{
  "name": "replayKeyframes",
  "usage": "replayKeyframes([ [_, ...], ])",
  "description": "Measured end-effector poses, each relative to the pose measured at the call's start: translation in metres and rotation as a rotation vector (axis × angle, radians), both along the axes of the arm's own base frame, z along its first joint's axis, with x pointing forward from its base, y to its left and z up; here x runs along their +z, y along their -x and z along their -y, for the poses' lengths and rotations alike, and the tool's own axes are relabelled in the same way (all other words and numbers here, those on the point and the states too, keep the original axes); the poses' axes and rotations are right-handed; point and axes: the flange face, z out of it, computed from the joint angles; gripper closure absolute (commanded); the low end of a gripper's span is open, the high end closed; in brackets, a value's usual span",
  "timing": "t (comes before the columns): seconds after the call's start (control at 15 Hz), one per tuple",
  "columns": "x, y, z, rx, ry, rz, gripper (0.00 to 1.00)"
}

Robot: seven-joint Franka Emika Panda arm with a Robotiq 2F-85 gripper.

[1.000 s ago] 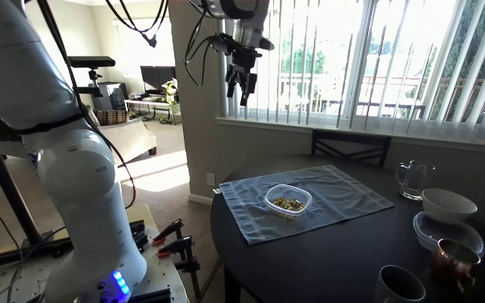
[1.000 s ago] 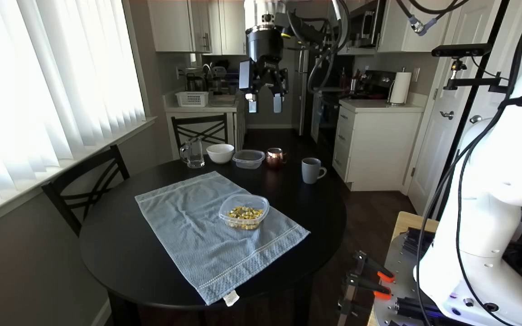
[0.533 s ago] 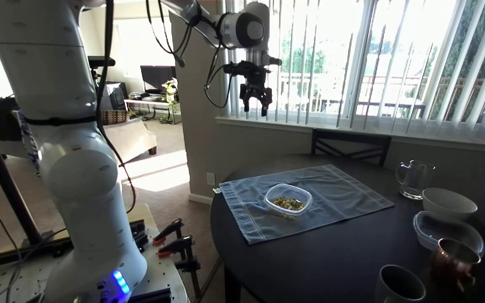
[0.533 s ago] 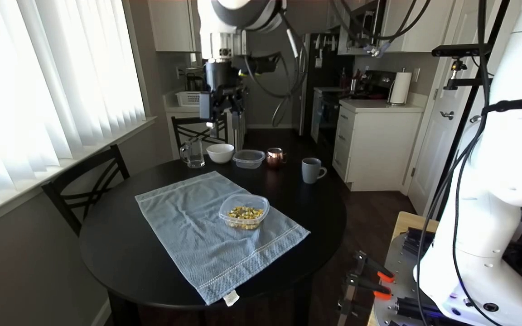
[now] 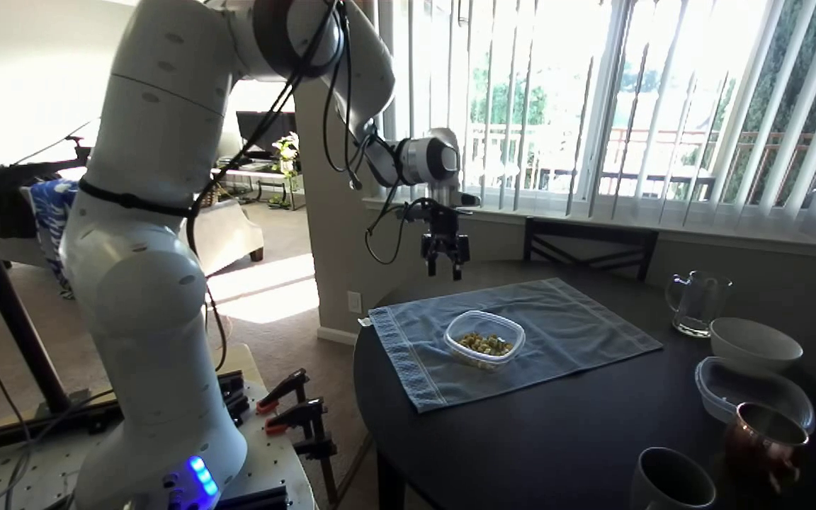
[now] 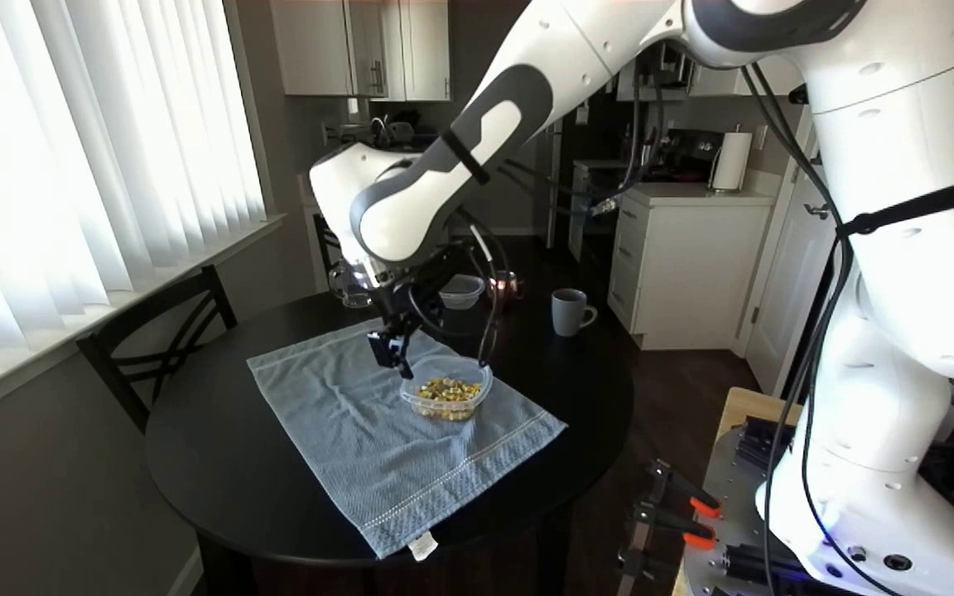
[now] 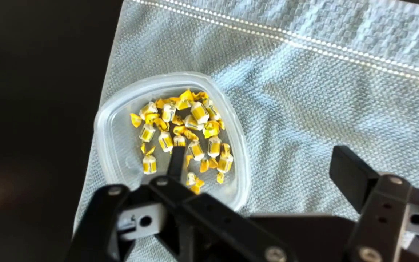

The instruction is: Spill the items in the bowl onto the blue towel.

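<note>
The bowl [image 5: 518,346] is a translucent, squarish plastic tub standing upright on the blue towel; it also shows in an exterior view [image 6: 487,386] and in the wrist view [image 7: 245,156]. The items [image 7: 196,150] are small yellow-and-white wrapped candies on its bottom. The blue towel [image 6: 361,414] lies spread and slightly wrinkled on the dark round table. My gripper [image 5: 444,273] is open and empty, above the towel and higher than the bowl. In the wrist view the gripper [image 7: 259,156] has its left finger over the bowl's inside and its right finger over bare towel.
A glass mug [image 5: 698,304], a white bowl [image 5: 755,343], an empty clear tub [image 5: 755,393], a copper mug [image 5: 766,439] and a grey mug [image 6: 570,312] stand along one side of the table. Chairs [image 6: 154,352] stand at its edge by the window.
The arm has reached out and lowered my gripper from high above the table to a short way above the towel near the bowl. The bowl, items and towel have not moved.
</note>
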Motion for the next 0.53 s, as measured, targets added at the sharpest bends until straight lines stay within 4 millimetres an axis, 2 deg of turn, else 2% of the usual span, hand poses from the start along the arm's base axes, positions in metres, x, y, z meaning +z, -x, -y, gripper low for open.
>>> replayKeyframes([
  [0.2,-0.04,-0.014,0.0,-0.022,0.012,-0.038,0.0],
  [0.53,-0.062,-0.042,0.001,-0.044,0.014,-0.035,0.0],
])
